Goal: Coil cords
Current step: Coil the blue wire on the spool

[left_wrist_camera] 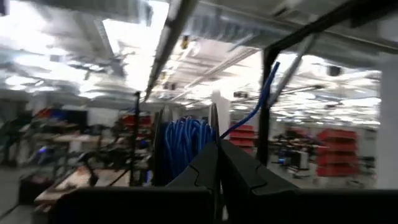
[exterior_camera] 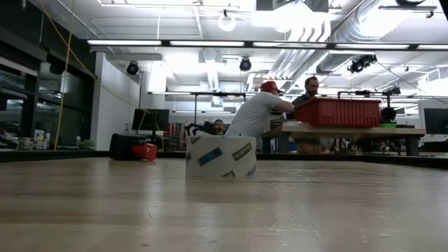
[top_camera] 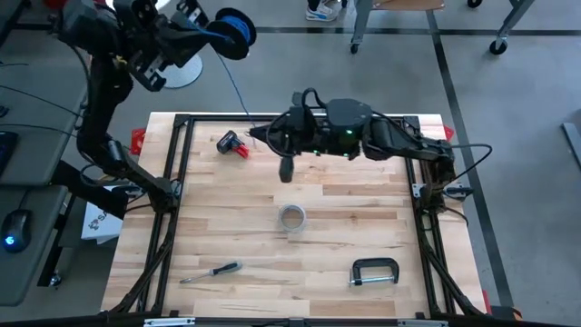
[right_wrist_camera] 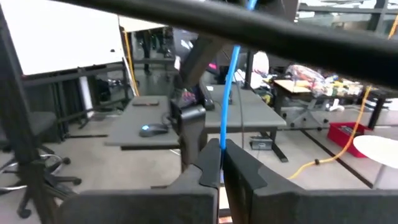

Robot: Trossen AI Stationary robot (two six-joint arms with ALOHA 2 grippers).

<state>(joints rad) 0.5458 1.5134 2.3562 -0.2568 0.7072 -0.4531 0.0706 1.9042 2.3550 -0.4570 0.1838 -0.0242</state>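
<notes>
Over the back edge of the worktop (top_camera: 227, 300), the right gripper (right_wrist_camera: 221, 163) sits with its fingers clamped together on the blue cord (top_camera: 238, 95); in the right wrist view the cord runs straight up out of the pinch between the two dark fingers (right_wrist_camera: 245, 171); from above, that arm stretches in from the right and its gripper end is near the back left part of the wooden top, just beside a small red and black tool (top_camera: 233, 143)

Off past the back left corner, the left gripper (left_wrist_camera: 216, 163) is raised above the floor, fingers together, next to a spool (top_camera: 234, 34) wound with the blue cord; the left wrist view shows the blue windings right behind the fingertips and a strand arcing up and away; whether those fingers actually pinch the strand, can't tell; the cord goes from the spool down across the frame to the right gripper

Rest of the worktop: a roll of tape (top_camera: 290, 217) around the middle, a screwdriver (top_camera: 211, 272) near the front left, a C-clamp (top_camera: 374, 272) front right; the low view has the tape roll standing upright, with people at a bench holding a red bin (exterior_camera: 339, 112) far behind
</notes>
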